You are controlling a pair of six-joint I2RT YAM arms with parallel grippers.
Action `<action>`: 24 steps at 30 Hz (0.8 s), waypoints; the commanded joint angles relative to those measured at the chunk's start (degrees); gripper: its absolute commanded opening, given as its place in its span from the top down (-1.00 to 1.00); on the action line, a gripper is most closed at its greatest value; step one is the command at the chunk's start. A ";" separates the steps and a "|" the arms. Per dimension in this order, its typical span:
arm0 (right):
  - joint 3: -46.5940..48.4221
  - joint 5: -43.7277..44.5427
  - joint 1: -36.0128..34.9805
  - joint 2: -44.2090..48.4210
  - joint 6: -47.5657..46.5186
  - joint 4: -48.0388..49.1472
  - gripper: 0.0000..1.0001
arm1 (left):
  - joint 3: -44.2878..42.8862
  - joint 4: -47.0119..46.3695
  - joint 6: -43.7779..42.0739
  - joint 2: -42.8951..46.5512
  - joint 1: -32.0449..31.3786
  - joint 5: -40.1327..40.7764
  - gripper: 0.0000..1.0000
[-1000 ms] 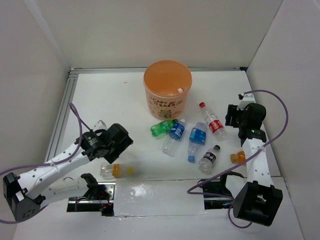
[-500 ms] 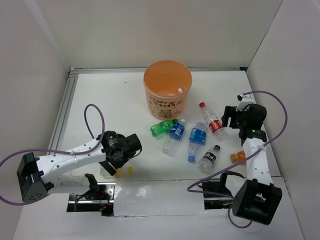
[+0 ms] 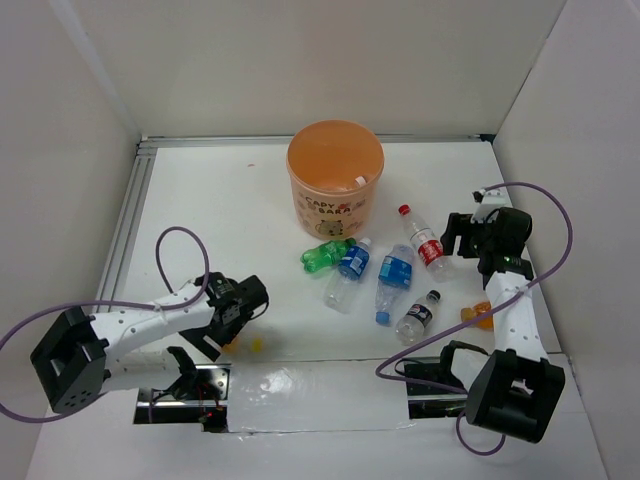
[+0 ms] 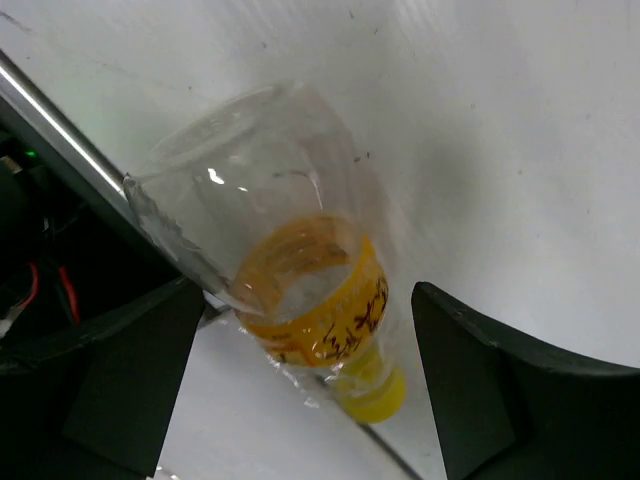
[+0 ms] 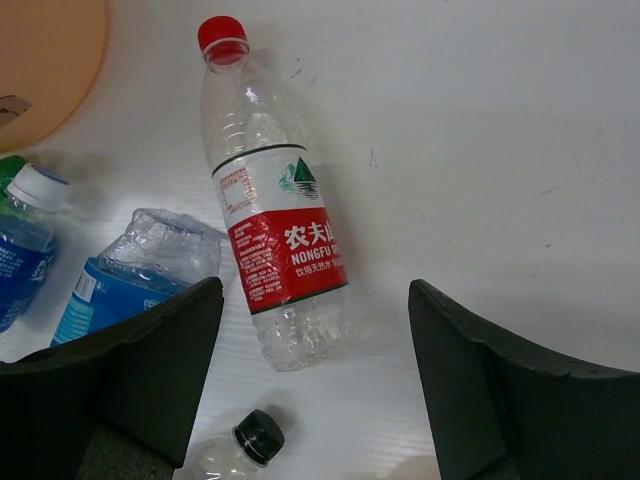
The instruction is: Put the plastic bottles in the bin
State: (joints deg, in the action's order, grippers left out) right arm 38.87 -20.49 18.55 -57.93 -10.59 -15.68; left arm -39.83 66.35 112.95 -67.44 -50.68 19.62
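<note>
**Both tools open over bottles, every bottle in view outside the bin**

My left tool (image 4: 305, 300) was low over the near left part of the worktop (image 3: 230, 210), its jaws spread wide. A clear yellow-labelled bottle (image 4: 300, 270) lay on its side between them (yellow cap toward the bottom of the wrist view). I could not tell whether either jaw touched it. From above, that tool (image 3: 235, 320) covered most of the bottle, and only the yellow end showed.

My right tool (image 5: 315, 290) was open too, hanging over a red-labelled bottle (image 5: 285, 250) that lay flat with its red cap pointing toward the bin (image 5: 40, 50). The jaws stood either side of it in the wrist view and gripped nothing.

The bin (image 3: 335, 205) stood upright at the far middle of the worktop. Just in front of it lay a green bottle (image 3: 325, 255) and two blue-labelled bottles (image 3: 347, 272) side by side. A black-capped bottle (image 3: 415, 317) lay nearer to me, and an orange bottle (image 3: 477, 315) sat beside my right arm.
</note>
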 commanded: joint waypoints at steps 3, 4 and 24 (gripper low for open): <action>0.24 -2.44 0.35 -0.08 -1.36 -1.19 -0.63 | 3.71 -10.94 16.10 -0.06 5.66 3.40 -0.82; 0.24 -3.84 0.35 -0.08 -1.36 -1.19 -0.63 | 3.71 -12.54 12.86 -0.06 6.55 3.41 -0.69; 14.73 -0.54 -13.36 -23.79 -5.06 -1.99 -0.76 | -35.93 -42.36 -67.79 -2.87 -4.34 35.67 0.99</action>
State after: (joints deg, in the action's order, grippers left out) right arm 50.72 -27.99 5.91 -78.59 -17.43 -19.57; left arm -73.28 40.58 71.50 -70.24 -54.98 46.30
